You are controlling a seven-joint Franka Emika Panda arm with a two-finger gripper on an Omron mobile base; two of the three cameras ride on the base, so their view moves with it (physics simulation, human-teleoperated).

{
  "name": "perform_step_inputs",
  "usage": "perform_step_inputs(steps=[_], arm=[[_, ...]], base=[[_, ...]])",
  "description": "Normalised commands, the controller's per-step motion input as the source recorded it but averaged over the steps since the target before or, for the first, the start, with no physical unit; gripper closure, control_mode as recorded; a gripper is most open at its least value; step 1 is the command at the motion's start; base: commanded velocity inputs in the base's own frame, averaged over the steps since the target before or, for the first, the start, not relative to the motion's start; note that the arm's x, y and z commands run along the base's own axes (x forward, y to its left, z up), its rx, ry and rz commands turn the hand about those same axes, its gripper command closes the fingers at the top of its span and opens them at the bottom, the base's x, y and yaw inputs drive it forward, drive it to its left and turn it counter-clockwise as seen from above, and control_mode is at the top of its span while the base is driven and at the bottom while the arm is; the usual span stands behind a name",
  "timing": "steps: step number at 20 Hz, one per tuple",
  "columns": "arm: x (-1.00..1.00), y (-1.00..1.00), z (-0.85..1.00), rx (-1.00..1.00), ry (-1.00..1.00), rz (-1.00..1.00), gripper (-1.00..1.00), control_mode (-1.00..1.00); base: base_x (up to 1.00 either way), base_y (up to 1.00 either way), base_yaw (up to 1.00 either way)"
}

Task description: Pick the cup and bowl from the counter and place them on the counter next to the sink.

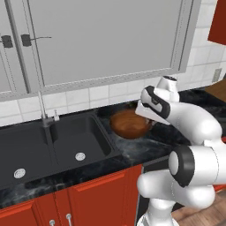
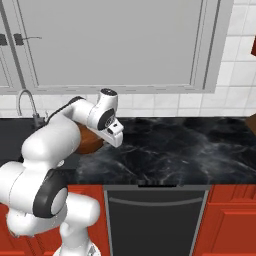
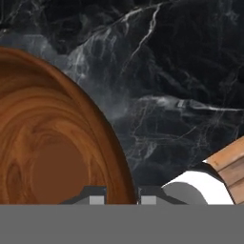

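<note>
Where veined black marble gleams, round glossy grained wooden bowl [image 3: 52, 143].

The white arm [image 1: 194, 132] rises from its base, folds at a dark-jointed elbow and reaches forward and down toward the bowl [image 1: 130, 123]. The wrist hangs over the bowl's right side, hand pointing down. In the hand view the gripper [image 3: 123, 199] straddles the bowl's rim, one fingertip [image 3: 97, 200] inside it and the other outside, jaws drawn narrow on the rim.
</note>
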Motion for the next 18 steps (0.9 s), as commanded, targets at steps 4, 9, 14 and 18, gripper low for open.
perform_step_inputs(steps=[4, 9, 14, 18], arm=[[0.00, 0.00, -0.33, 0.00, 0.00, -0.05, 1.00, -1.00], [0.00, 0.00, -0.26, 0.00, 0.00, -0.05, 1.00, -1.00], [0.02, 0.00, -0.25, 0.00, 0.00, -0.06, 1.00, -1.00], [0.01, 0.00, -0.14, 0.00, 0.06, -0.07, 1.00, -1.00]], base=[[0.00, 0.00, 0.00], [0.00, 0.00, 0.00], [0.00, 0.00, 0.00], [0.00, 0.00, 0.00]])
